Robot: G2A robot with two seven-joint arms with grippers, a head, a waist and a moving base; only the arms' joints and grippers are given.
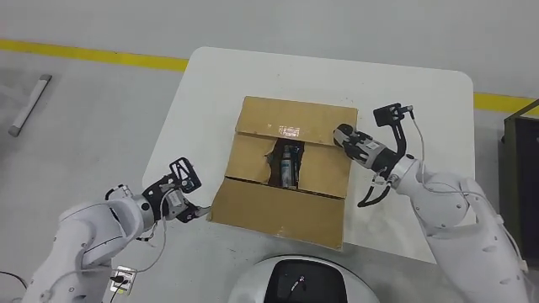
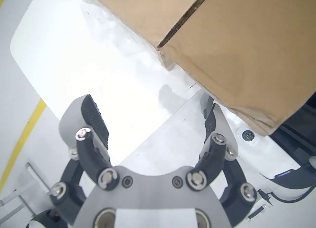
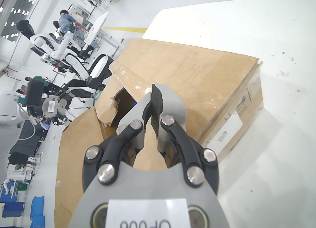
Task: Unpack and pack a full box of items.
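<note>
Centrally torn, the cardboard box [image 1: 313,171] gapes open.

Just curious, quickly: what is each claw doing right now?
Left claw: open, empty.
Right claw: closed, nothing visibly held, over the box.

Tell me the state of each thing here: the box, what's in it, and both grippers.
Box: near flap open, other top flaps folded down, with a torn gap in the middle.
Item: inside the box, visible through the gap.
Left gripper: open, empty, by a box corner.
Right gripper: shut, over the box top.
</note>
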